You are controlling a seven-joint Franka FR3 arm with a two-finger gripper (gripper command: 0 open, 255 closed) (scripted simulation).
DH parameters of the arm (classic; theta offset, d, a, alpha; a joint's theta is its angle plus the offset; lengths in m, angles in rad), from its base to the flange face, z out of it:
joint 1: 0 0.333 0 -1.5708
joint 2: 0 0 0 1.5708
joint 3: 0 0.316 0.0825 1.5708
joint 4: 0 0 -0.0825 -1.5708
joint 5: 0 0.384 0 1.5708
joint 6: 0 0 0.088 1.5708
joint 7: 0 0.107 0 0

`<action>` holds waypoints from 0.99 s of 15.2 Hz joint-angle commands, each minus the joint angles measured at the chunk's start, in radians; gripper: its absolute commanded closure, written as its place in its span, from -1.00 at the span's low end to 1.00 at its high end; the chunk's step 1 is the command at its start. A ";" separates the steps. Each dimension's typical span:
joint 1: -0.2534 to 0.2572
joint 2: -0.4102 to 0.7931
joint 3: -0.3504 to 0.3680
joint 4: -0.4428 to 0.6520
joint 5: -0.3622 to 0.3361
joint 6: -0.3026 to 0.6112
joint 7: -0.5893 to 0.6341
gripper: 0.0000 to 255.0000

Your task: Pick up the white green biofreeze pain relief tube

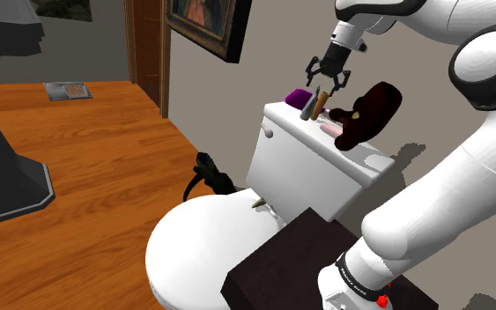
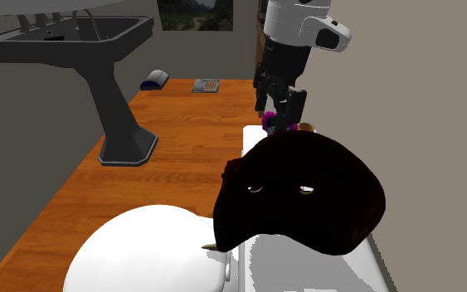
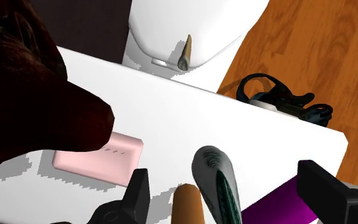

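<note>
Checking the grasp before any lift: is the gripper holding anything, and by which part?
Nothing is held. The gripper is open, its fingers standing on either side of the tube without touching it.

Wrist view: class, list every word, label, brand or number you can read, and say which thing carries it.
No text can be read here.
On the tube: dark green markings, but no legible letters.
On the pink block: a short row of faint marks, too small to read.
On the white tank lid: nothing written.
</note>
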 commanded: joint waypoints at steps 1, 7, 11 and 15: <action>0.000 0.000 0.000 -0.003 0.000 0.004 -0.001 1.00; 0.000 0.000 0.000 -0.004 0.000 0.004 0.000 1.00; 0.000 0.001 0.000 0.010 0.000 -0.009 0.001 1.00; 0.000 0.010 -0.001 0.076 0.002 -0.065 0.004 1.00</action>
